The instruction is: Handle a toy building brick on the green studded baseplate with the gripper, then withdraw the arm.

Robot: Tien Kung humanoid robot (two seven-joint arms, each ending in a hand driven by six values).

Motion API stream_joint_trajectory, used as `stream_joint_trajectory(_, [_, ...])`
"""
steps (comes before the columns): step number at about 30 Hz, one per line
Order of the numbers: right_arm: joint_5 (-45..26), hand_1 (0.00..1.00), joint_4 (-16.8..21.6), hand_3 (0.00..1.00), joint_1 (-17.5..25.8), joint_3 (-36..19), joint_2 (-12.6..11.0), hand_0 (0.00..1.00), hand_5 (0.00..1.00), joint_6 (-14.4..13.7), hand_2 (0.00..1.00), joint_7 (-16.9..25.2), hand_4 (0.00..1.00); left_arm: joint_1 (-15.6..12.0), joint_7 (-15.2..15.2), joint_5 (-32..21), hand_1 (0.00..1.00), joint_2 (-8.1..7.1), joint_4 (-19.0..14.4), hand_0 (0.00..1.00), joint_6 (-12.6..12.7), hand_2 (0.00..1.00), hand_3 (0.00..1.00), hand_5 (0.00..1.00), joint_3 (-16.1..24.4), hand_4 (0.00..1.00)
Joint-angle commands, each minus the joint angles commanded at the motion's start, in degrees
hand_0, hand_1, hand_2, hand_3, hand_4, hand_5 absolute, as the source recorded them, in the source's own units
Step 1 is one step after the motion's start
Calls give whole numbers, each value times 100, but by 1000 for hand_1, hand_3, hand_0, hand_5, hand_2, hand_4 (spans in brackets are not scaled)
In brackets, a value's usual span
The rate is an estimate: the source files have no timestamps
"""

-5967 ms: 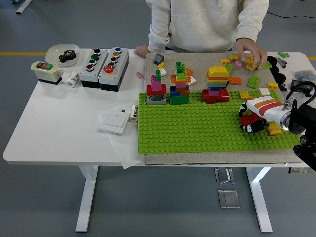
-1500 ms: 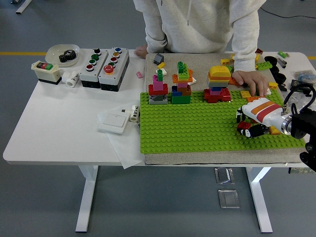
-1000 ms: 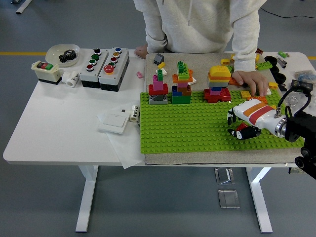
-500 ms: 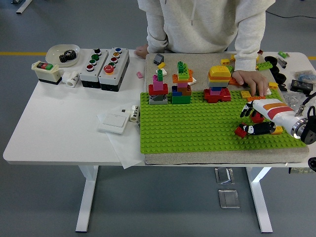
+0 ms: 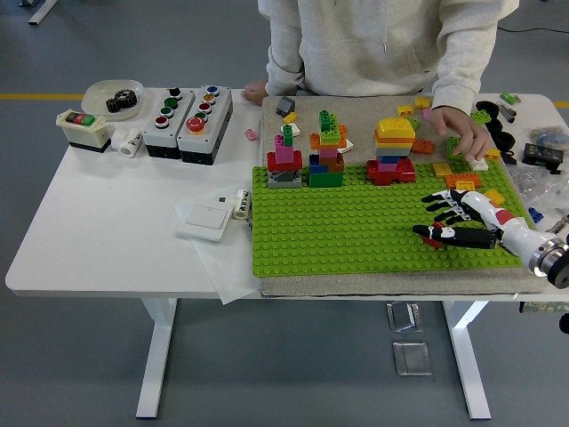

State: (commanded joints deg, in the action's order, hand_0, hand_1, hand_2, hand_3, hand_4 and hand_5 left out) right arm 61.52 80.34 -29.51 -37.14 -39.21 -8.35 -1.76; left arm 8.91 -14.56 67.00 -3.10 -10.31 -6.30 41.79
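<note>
The green studded baseplate (image 5: 338,233) lies on a grey mat in front of me. My right hand (image 5: 443,219) comes in from the lower right and hovers over the plate's right part. Its black fingers (image 5: 442,201) are spread open and the thumb lies flat. A small red brick (image 5: 434,235) sits on the plate at the thumb's tip; no finger closes round it. Three brick towers (image 5: 326,153) stand along the plate's far edge. A person's hand (image 5: 467,133) rests on loose bricks at the mat's far right.
Two push-button boxes (image 5: 188,111), a switch box (image 5: 83,129) and a bowl holding a gear (image 5: 114,96) stand at the far left. A white switch plate (image 5: 206,216) lies on paper left of the baseplate. Loose bricks (image 5: 462,181) lie near my wrist.
My right hand has turned and spread its fingers, and it has risen higher over the plate. The red brick stays on the plate. The person's hand moved a little farther back.
</note>
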Motion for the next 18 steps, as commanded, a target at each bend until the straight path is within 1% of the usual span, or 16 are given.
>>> stream_joint_trajectory(2, [-150,749,-84,813,23,4,68,770,671,-7,789,74,961,6,0,-17,665,-1,0,804,-1,582,531,496,-19,527])
stream_joint_trajectory(3, [-249,773,-143,819,48,-10,124,805,665,-15,798,129,952,7,-2,-18,664,-1,0,806,1,582,531,497,-14,527])
stream_joint_trajectory(7, [-341,773,-298,819,104,-88,270,805,665,-79,798,258,952,14,1,-44,664,-3,0,806,9,582,531,497,-32,527])
stream_joint_trajectory(8, [-344,773,-309,819,107,-94,279,805,665,-85,798,266,952,15,1,-47,664,-3,0,806,9,582,531,497,-34,527])
stream_joint_trajectory(9, [-327,785,-366,822,115,-118,318,827,660,-108,809,296,947,19,1,-41,664,-5,0,805,11,582,530,497,-26,527])
stream_joint_trajectory(18, [-324,795,-610,826,192,-240,450,844,647,-229,811,438,937,23,-3,-17,662,-3,0,807,17,583,531,497,-7,527])
